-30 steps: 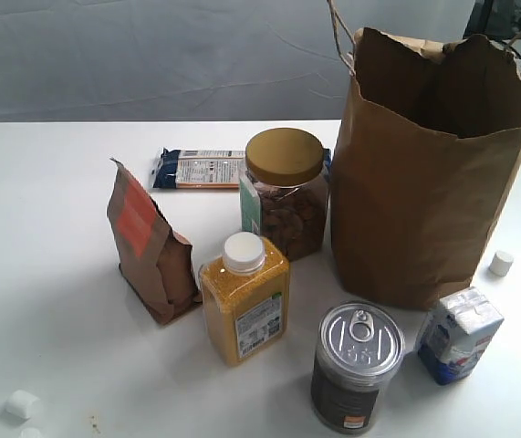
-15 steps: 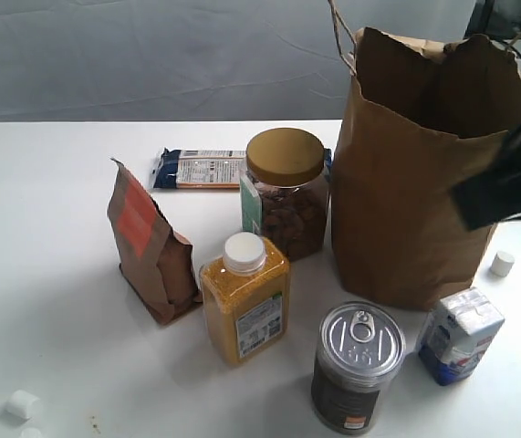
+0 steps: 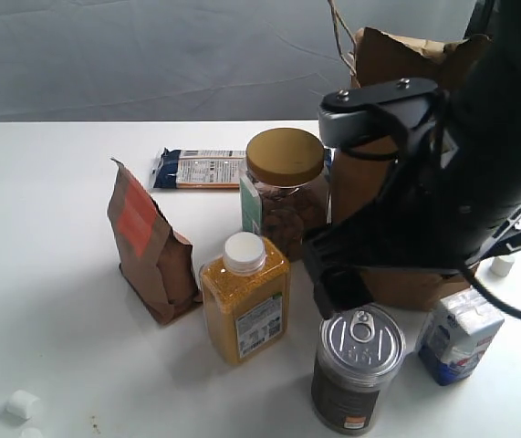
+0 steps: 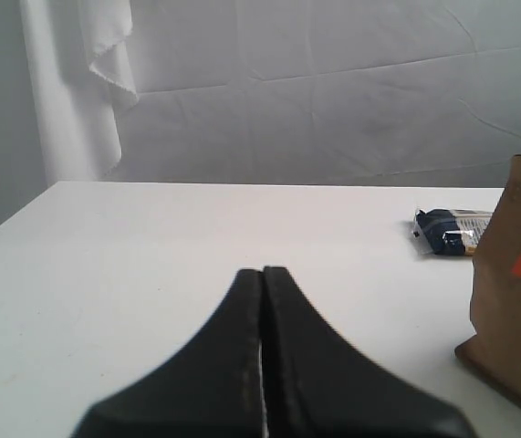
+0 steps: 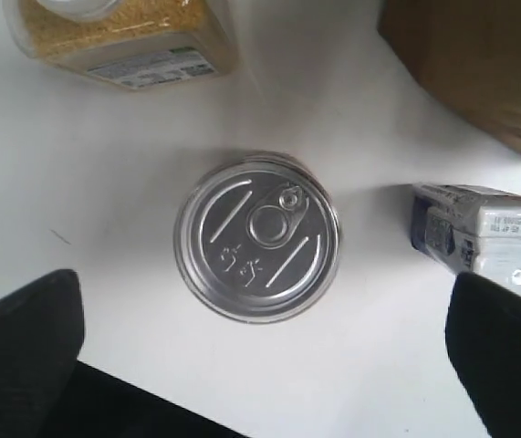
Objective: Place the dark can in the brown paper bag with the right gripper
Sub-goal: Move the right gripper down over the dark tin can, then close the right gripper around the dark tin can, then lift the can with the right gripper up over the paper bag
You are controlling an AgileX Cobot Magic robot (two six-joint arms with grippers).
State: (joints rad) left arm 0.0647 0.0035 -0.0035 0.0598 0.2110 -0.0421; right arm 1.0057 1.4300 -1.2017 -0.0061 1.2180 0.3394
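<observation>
While the dark can [image 5: 256, 237] stands upright on the counter [image 5: 105, 182] directly beneath the right gripper [image 5: 265, 356], its lid is seen centred between wide-open jaws; the brown paper bag [image 3: 388, 55] is placed just behind.

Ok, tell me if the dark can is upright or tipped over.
Upright: the dark can stands on its base on the table, with its pull-ring lid facing straight up.
</observation>
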